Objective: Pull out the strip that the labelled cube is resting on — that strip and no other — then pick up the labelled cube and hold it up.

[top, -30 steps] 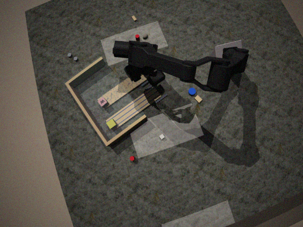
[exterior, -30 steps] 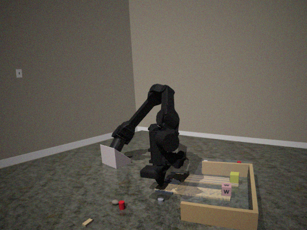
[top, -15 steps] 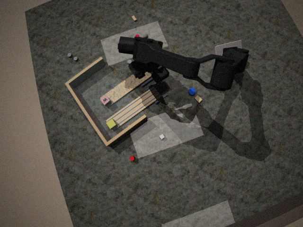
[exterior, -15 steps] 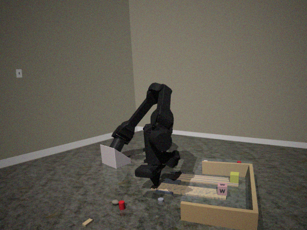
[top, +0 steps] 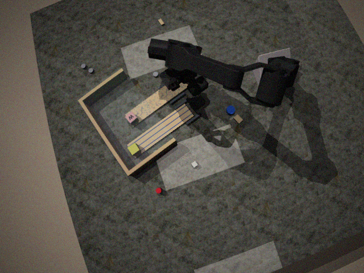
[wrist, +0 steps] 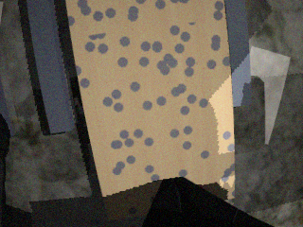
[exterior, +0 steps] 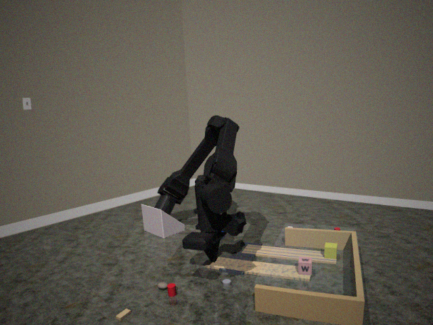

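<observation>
The labelled cube, a pink cube (top: 131, 118) (exterior: 304, 266) marked W, rests on the walled end of the speckled wooden strip (top: 152, 102) (exterior: 272, 269) (wrist: 151, 85). A yellow-green cube (top: 133, 149) (exterior: 330, 250) rests on the far end of the other strip (top: 161, 128) (exterior: 279, 251), which has blue lengthwise lines. My gripper (exterior: 214, 258) (wrist: 173, 188) is shut with nothing between its fingers. It points down with its tip at the speckled strip's outer end, on or just above its top face. In the top view the arm hides much of the fingers.
A three-sided wooden wall (top: 104, 137) (exterior: 307, 302) surrounds the cube ends and is open toward the arm. Low blue-grey rails flank the strips' outer ends. A small grey cylinder (top: 155, 74) (exterior: 226, 282) stands near the speckled strip. A blue disc (top: 230, 110) lies near the arm.
</observation>
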`<action>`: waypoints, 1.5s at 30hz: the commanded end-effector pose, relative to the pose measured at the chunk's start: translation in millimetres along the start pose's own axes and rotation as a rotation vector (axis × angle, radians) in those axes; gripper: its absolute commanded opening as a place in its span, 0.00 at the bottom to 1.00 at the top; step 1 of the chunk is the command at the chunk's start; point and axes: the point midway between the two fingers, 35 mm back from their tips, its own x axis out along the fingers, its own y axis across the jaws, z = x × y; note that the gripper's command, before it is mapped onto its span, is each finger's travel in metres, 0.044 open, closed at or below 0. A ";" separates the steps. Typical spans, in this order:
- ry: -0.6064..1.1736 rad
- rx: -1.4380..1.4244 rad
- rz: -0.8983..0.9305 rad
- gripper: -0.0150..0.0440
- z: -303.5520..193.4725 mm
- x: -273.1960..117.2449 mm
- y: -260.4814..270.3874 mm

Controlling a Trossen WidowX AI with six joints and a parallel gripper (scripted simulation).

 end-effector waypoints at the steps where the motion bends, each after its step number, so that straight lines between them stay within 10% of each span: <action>1: 0.028 0.010 0.004 0.25 -15.8 4.6 1.7; 45: 0.030 0.012 0.004 0.25 -75.4 4.3 0.6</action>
